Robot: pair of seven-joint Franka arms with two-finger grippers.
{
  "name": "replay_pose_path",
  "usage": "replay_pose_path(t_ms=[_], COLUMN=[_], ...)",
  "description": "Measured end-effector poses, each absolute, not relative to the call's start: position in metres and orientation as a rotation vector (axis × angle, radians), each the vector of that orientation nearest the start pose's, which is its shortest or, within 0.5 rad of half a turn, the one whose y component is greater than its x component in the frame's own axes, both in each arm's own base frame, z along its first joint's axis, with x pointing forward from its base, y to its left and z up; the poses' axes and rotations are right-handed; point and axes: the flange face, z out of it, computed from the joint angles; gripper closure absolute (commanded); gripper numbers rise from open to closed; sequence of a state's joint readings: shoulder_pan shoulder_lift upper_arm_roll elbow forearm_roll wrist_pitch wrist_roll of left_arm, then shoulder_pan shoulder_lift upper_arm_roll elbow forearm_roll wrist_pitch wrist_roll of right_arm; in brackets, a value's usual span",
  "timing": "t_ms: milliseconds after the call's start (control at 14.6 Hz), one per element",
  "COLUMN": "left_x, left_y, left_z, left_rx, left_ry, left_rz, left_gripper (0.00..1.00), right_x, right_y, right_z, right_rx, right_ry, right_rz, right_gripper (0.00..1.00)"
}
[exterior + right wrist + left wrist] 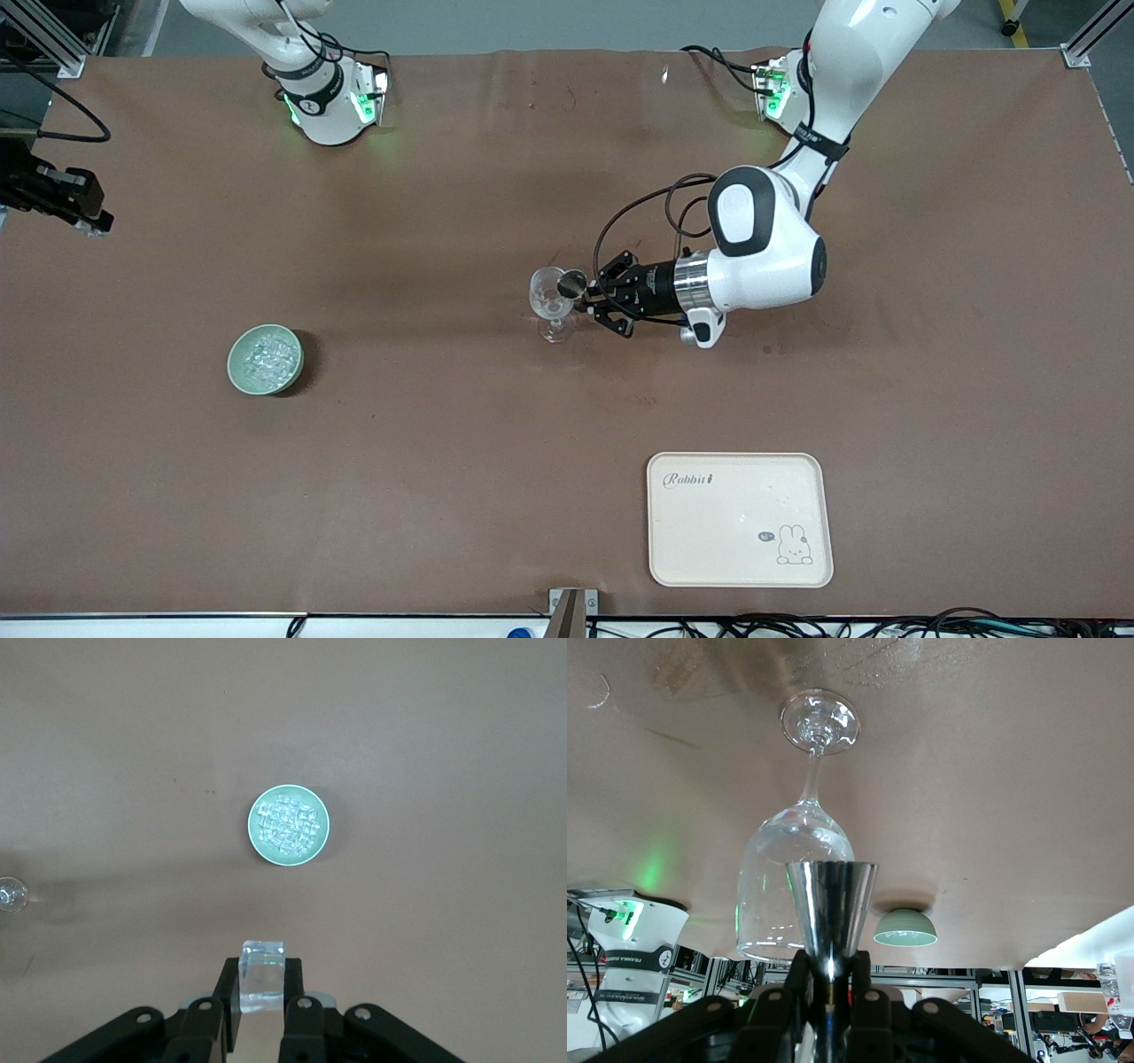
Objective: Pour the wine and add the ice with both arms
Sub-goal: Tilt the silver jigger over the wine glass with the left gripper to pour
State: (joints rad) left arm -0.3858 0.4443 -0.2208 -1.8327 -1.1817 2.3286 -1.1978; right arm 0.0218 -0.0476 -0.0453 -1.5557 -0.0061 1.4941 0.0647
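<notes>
A clear stemmed wine glass [554, 306] [793, 877] stands upright mid-table. My left gripper [589, 301] [831, 979] is shut on a silver cone-shaped measuring cup [571, 283] [831, 904], held on its side with its mouth at the glass's rim. The wine is out of view; the glass looks clear. My right gripper [263, 988] is at the left edge of the front view. It hangs high over the table beside the green bowl [232, 363] [251, 826] [905, 928], shut on a clear cube of ice [262, 970]. Several more pieces of ice [266, 354] [288, 824] fill the bowl.
A cream tray [735, 532] with a rabbit drawing lies nearer the front camera, toward the left arm's end. My right gripper [53, 199] juts in at the table's edge at the right arm's end. The wine glass [11, 893] is also in the right wrist view.
</notes>
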Motion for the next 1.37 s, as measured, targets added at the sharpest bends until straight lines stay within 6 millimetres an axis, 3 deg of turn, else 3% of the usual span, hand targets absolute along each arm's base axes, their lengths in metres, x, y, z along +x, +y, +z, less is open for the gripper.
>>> replay_pose_path(t_ms=[479, 1369], left_x=[0.528, 0.518], left_y=[-0.389, -0.404], left_z=[0.322, 0.324], left_rx=[1.886, 2.007], left_ry=[1.645, 1.723], left_rz=[-0.869, -0.775], left_gripper=[0.99, 1.0], right_x=[0.532, 0.531], right_y=[-0.014, -0.014], right_z=[0.65, 0.65], right_rx=[-3.143, -3.143], right_ry=[0.139, 0.14], right_rz=[0.026, 0.027], right_gripper=[0.96, 0.96])
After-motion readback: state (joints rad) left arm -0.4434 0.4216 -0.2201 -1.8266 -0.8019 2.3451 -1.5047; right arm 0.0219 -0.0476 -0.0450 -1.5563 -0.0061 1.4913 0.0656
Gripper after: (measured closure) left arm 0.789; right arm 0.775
